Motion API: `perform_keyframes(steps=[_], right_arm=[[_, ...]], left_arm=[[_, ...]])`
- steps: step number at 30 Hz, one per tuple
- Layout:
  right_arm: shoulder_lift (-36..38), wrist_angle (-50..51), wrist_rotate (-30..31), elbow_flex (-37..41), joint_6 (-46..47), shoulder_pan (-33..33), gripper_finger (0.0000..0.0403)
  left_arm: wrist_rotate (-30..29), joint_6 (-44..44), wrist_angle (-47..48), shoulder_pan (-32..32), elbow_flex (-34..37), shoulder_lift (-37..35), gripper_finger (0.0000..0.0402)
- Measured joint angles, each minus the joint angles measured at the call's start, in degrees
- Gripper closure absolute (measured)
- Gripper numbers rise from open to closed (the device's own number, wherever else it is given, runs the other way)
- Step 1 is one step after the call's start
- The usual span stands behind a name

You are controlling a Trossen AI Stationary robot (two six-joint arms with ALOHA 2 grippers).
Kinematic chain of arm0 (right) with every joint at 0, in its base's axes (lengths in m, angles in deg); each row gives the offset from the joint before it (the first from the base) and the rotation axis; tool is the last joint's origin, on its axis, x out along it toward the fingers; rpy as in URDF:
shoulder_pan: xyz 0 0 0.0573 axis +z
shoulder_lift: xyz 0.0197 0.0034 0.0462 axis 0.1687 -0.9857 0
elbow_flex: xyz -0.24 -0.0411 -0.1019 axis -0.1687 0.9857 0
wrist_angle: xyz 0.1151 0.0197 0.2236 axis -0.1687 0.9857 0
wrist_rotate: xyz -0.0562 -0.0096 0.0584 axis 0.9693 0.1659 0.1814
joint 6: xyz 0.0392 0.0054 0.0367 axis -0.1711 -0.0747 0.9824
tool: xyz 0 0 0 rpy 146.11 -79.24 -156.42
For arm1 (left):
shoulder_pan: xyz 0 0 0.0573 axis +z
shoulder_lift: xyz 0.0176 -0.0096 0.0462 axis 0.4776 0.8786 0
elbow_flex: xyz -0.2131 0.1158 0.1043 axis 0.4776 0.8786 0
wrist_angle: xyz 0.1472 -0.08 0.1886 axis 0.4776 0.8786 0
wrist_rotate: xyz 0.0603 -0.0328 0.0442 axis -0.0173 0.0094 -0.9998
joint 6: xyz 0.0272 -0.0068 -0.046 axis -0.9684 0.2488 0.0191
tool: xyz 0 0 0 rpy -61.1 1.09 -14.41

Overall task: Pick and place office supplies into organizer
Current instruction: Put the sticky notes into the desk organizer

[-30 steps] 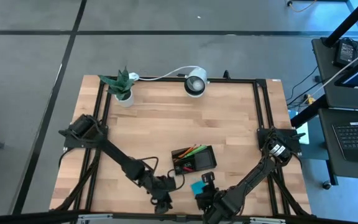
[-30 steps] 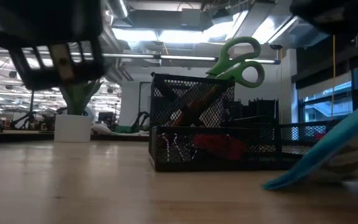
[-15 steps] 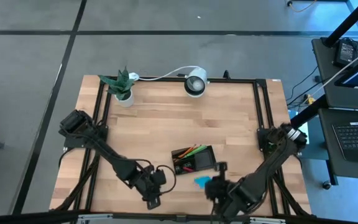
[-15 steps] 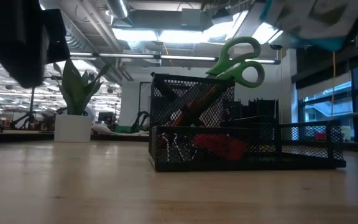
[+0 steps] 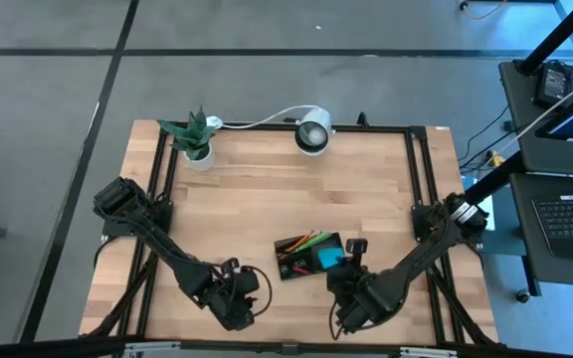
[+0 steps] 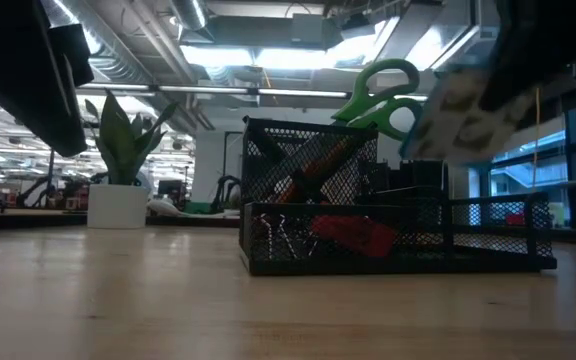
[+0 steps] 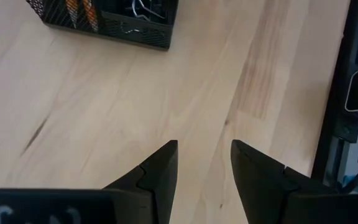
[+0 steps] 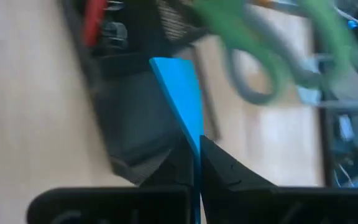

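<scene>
While the right gripper [image 8: 196, 163] clamps the sticky-note pad [image 8: 182, 93] by one edge over the organizer [image 5: 310, 255], it could slip out and miss

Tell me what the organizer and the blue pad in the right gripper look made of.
Organizer: black wire mesh, probably coated metal; you can see its contents through the grid. Blue sticky-note pad: likely paper, a thin flat matte sheet pinched edge-on by the right gripper.

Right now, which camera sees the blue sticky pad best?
The right wrist view: the blue sticky pad shows edge-on, pinched in the right pincer. The high view shows a blue speck, the low view a blur; the left wrist view shows nothing of it.
</scene>
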Motion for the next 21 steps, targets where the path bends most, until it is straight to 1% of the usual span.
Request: perform_keyframes(steps=[4, 9, 16, 21], right_arm=[[0.07, -6.56, -0.28, 3.73, -2.16, -0.01, 0.0394], [0.10, -7.82, 1.92, 6.55, -0.37, -1.75, 0.0394], [0.11, -17.48, 0.76, 10.83, -7.37, -4.56, 0.0394], [0.15, -18.37, 0.85, 12.06, -8.15, -6.46, 0.0394]], left_arm=[[-0.15, 0.21, 0.47, -0.04, 0.00, 0.00, 0.0258], [-0.32, 0.24, 1.21, -0.02, 0.00, 0.00, 0.0258], [-0.95, 0.24, 1.61, 0.05, 0.00, 0.00, 0.0258], [-0.95, 0.24, 1.63, 0.05, 0.00, -0.02, 0.0258]])
